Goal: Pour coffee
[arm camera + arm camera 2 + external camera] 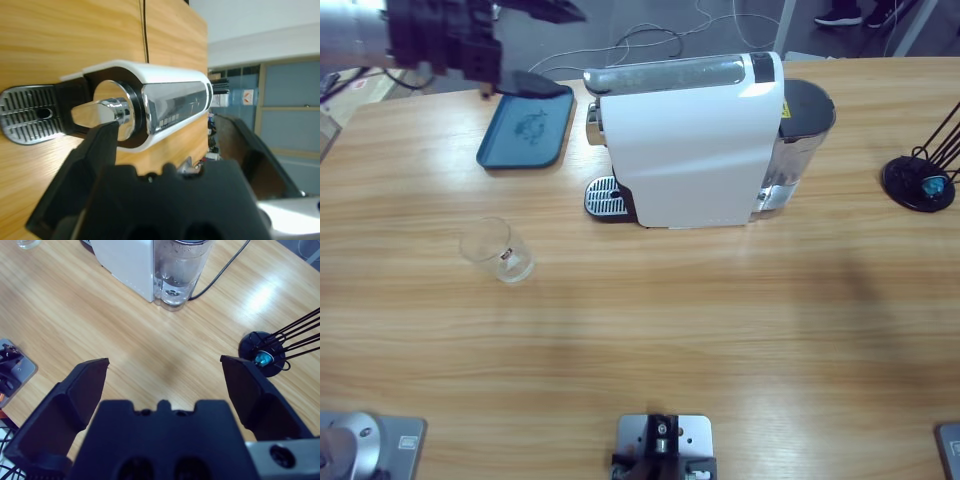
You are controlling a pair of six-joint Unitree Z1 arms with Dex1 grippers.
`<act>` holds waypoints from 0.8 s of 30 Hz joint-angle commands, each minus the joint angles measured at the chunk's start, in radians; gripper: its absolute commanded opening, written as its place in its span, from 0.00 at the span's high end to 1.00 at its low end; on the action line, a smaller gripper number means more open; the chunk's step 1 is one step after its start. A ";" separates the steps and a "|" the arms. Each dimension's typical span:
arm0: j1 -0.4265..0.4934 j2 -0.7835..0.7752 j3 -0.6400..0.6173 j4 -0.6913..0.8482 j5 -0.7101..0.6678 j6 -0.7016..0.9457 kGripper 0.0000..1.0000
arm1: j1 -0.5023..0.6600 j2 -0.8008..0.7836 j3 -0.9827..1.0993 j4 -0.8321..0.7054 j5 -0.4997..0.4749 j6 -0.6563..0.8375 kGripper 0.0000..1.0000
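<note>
Grippers both spread and empty: left gripper faces the espresso machine's chrome spout, right gripper hangs over bare wooden table, clear glass standing apart from the drip tray

We cannot see coffee in the glass; the left arm is cut off top-left.
</note>
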 commanded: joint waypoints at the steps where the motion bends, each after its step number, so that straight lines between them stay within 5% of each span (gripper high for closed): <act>1: -0.007 0.110 -0.005 -0.066 -0.090 -0.016 0.64 | -0.006 -0.025 0.024 -0.003 0.000 0.013 0.00; 2: -0.007 0.110 -0.002 -0.066 -0.090 -0.011 0.68 | -0.006 -0.025 0.024 -0.003 0.000 0.013 0.00; 4: -0.007 0.097 0.005 -0.066 -0.087 0.002 1.00 | -0.006 -0.027 0.024 -0.003 0.000 0.013 0.00; 17: -0.050 -0.015 0.035 -0.066 -0.027 -0.007 1.00 | -0.006 -0.020 0.024 -0.003 0.000 0.013 0.00; 24: -0.097 -0.094 -0.089 -0.047 0.052 0.002 1.00 | -0.006 -0.043 0.045 -0.046 0.021 0.031 0.00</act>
